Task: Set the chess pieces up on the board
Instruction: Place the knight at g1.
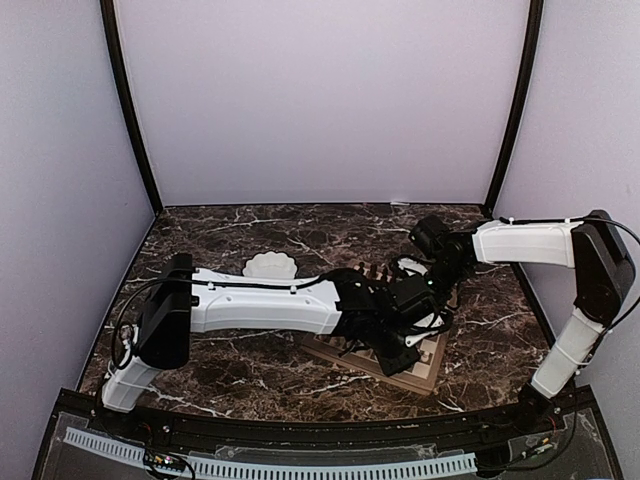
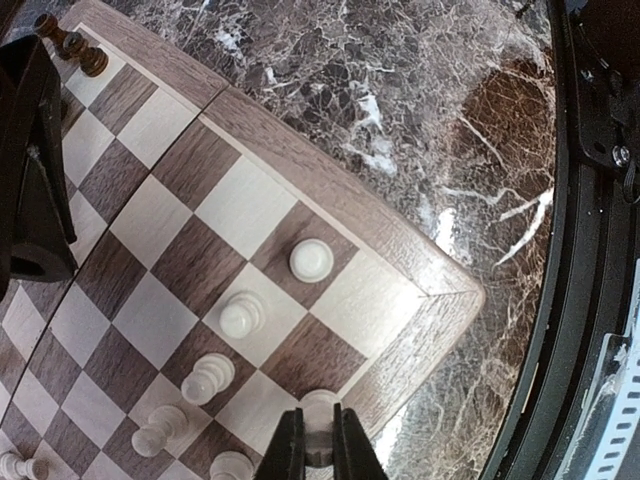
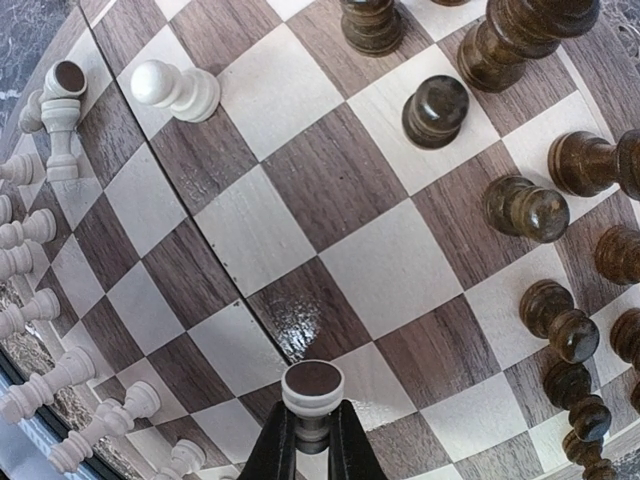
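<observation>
1. Dark veined marble (image 1: 230,350) between lilac walls carries the board (image 1: 432,372), which lies at 4 o'clock from a white bowl (image 1: 271,266) in the top view. Both arms reach over it.
2. Left pincer (image 2: 318,422) stands narrow at 6 o'clock of its wrist view. Its jaws nip a pale piece (image 2: 320,402) over a square next to the tan rim, near the board's corner.
3. Right pincer (image 3: 312,418) is just as narrow at 6 o'clock of its own view. It grips an upturned piece (image 3: 312,385), pale, with its dark round base facing the lens.
4. The left wrist view shows the board's corner, with marble beyond it from 12 to 3 o'clock. Pale pawns (image 2: 241,315) run in a slanting line from the centre toward 8 o'clock. A few dark pieces (image 2: 70,45) sit at 11 o'clock.
5. Only the right wrist view shows the two camps. Dark men (image 3: 525,208) crowd the 3 o'clock side and pale men (image 3: 30,230) line the 9 o'clock edge. One lone pawn (image 3: 175,88) stands further in at 11 o'clock. Bare squares lie between the camps.
6. Only the top view shows the bowl and the whole arms. The jaws there are lost among the black wrists.
</observation>
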You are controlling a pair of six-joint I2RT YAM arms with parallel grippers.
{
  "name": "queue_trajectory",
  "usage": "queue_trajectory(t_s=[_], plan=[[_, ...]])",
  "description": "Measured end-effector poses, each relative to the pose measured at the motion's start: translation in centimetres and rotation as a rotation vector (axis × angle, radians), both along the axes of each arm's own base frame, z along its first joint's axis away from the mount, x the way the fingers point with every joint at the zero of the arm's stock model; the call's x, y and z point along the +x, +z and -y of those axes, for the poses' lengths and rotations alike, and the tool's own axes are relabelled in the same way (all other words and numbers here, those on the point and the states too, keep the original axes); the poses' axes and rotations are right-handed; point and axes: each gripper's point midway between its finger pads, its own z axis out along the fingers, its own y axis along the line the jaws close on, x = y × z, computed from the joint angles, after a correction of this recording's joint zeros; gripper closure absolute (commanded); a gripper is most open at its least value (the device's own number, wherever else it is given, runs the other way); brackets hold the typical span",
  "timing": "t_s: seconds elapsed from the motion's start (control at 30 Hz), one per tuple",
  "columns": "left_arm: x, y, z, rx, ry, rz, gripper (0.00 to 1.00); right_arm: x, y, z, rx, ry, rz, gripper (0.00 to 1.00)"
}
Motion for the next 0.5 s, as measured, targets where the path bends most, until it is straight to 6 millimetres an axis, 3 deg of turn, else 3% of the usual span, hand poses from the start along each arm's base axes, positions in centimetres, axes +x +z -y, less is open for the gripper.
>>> queue_trajectory(t_s=[0.5], plan=[[0.35,-0.11,0.78,-0.017,0.024,-0.002,0.99,-0.12,0.04,-0.15,0.009,0.003,-0.006,0.97]])
